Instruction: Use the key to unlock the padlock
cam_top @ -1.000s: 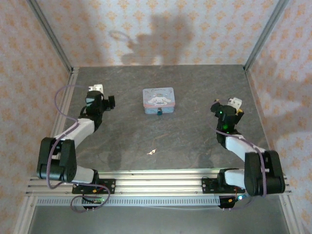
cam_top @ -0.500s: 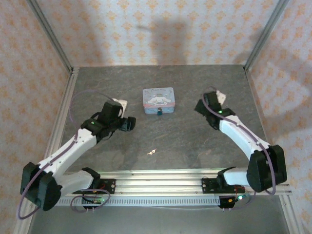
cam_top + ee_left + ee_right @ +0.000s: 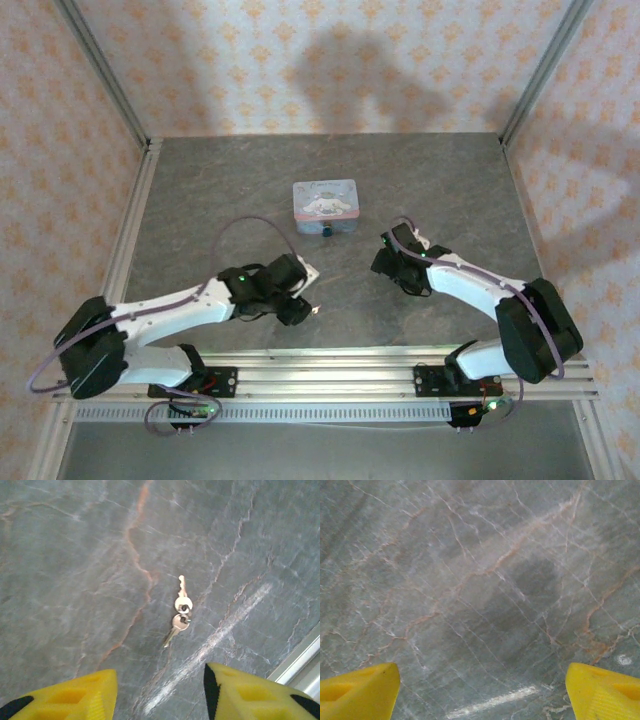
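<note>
The key, two small silvery keys joined at their heads, lies flat on the grey marbled table, in the left wrist view a little ahead of my left gripper. That gripper's yellow fingers stand apart with bare table between them. From above, the key is a pale speck just right of my left gripper. The tiny dark padlock sits at the front edge of the pale blue tin. My right gripper hangs right of and nearer than the padlock. In its wrist view it is open over bare table.
The aluminium rail runs along the table's near edge, and it shows close to the key in the left wrist view. Patterned walls and metal posts enclose the back and sides.
Both arms swung in from the table's sides toward the near middle. The left gripper came down beside the key and its jaws narrowed. The right gripper moved left, closer to the padlock.
</note>
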